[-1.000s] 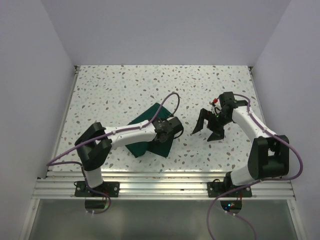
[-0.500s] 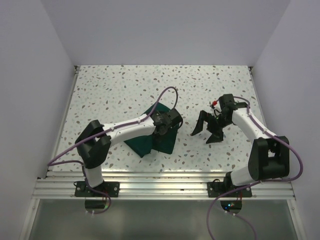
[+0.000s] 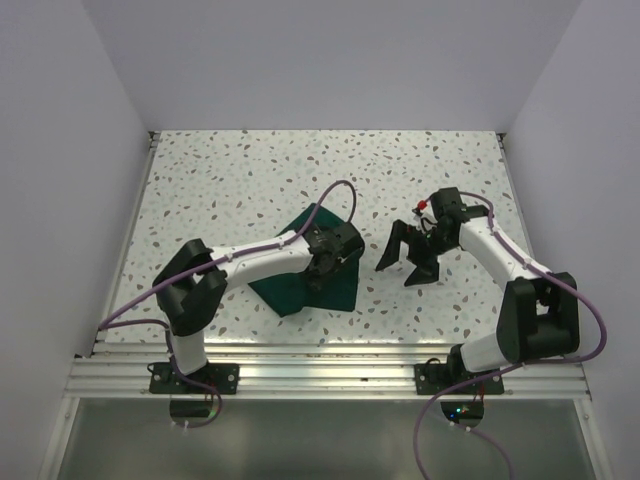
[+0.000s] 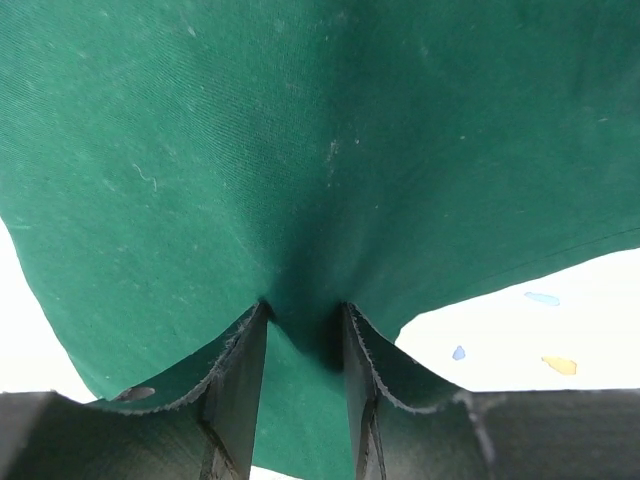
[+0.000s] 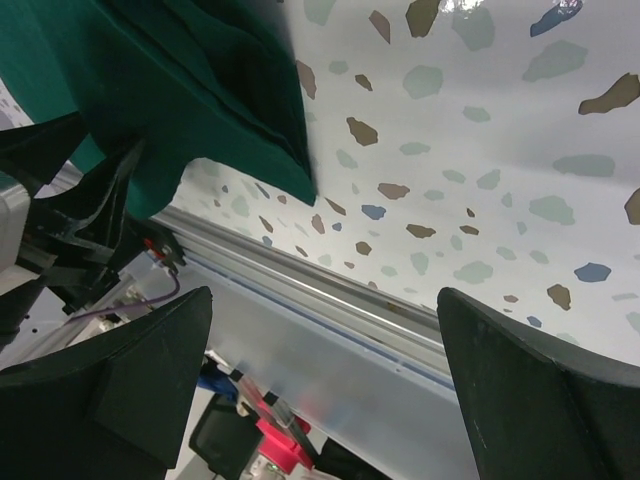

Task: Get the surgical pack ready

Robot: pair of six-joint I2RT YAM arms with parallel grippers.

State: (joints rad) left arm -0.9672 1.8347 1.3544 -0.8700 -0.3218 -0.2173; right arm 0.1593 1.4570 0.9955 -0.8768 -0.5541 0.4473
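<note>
The surgical pack (image 3: 286,292) is a dark green cloth lying folded on the speckled table, left of centre. My left gripper (image 3: 325,268) is down on its right part. In the left wrist view the cloth (image 4: 320,150) fills the frame. The left gripper (image 4: 303,315) has its jaws partly apart, with cloth showing in the gap and beneath both fingers (image 4: 240,400). My right gripper (image 3: 402,270) hangs wide open just right of the cloth, holding nothing. In the right wrist view the gripper (image 5: 325,300) frames the table's front rail, with the cloth (image 5: 150,90) at upper left.
The speckled tabletop (image 3: 250,180) is walled in white at the back and both sides. An aluminium rail (image 3: 330,365) runs along the near edge by both arm bases. A purple cable (image 3: 340,190) loops above the left wrist.
The left gripper's jaws have parted from shut while it pressed down onto the cloth's right part. The cloth bundle shifted slightly. The right arm drifted a little left, still open.
</note>
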